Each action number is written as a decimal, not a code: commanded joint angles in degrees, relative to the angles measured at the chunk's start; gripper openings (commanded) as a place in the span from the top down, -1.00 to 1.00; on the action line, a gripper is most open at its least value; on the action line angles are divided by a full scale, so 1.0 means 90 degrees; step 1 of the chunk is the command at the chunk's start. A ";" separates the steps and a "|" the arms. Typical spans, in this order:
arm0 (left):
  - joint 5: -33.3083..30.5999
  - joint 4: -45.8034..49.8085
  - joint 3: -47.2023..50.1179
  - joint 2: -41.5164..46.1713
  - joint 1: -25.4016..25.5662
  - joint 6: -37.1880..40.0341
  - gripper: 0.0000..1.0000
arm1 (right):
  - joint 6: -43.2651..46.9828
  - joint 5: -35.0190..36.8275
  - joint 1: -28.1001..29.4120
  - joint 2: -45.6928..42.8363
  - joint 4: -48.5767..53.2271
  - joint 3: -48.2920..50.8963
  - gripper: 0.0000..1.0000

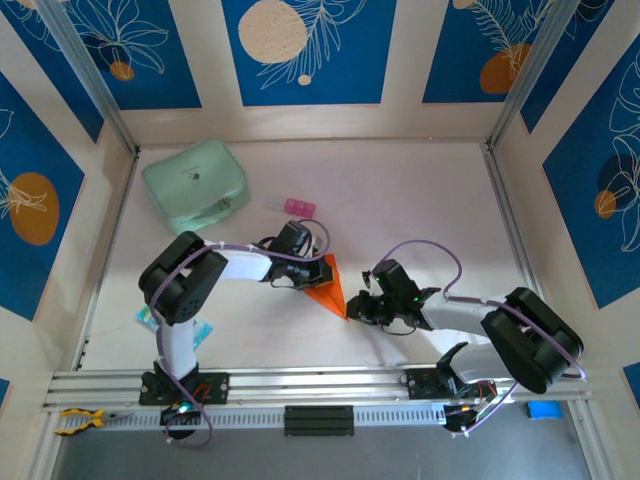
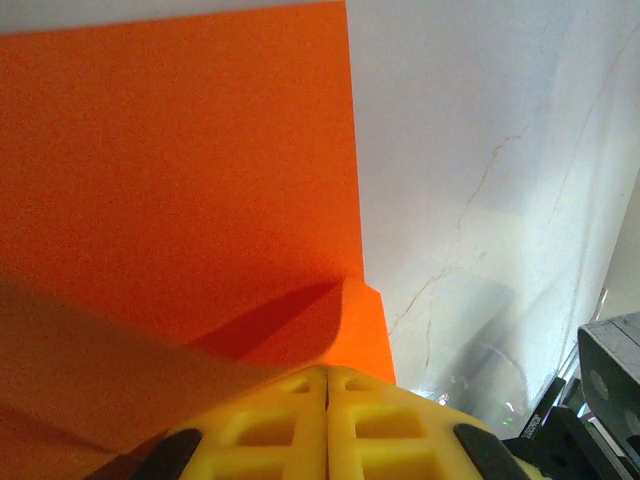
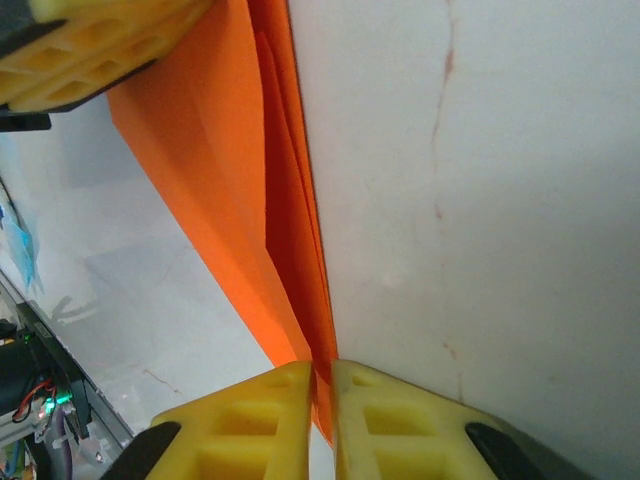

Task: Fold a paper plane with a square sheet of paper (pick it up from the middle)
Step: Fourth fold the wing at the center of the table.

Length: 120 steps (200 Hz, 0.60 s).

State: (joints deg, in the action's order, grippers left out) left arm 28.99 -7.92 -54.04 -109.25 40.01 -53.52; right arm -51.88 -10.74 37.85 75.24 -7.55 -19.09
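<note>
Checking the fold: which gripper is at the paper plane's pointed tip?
The right gripper: its part-open fingers are around the narrow point of the paper plane, while the left gripper holds the wide end.

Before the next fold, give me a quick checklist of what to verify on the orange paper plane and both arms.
1. Right jaws shut on the paper plane at its pointed tip: not yet.
2. Left jaws shut on its wider end: ok.
3. Folded layers lined up along the centre crease: cannot tell.
4. Paper untorn where visible: ok.
5. Pink block and mint-green case well apart from the plane: ok.
6. Bare table beside the plane to lay it down: ok.
</note>
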 commanded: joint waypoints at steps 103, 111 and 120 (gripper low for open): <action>-0.0119 0.0119 0.0138 -0.0068 -0.0107 0.0026 0.82 | 0.0230 -0.0144 -0.0006 0.0202 0.0650 0.0094 0.84; -0.0123 0.0119 0.0137 -0.0068 -0.0105 0.0026 0.82 | 0.0227 -0.0127 -0.0006 0.0197 0.0672 0.0086 0.84; -0.0118 0.0121 0.0144 -0.0066 -0.0102 0.0027 0.82 | 0.0222 -0.0116 -0.0005 0.0169 0.0690 0.0080 0.83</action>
State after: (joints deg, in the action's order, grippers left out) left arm 29.10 -7.94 -54.04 -109.25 39.97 -53.54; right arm -51.00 -10.98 37.52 75.33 -6.39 -19.11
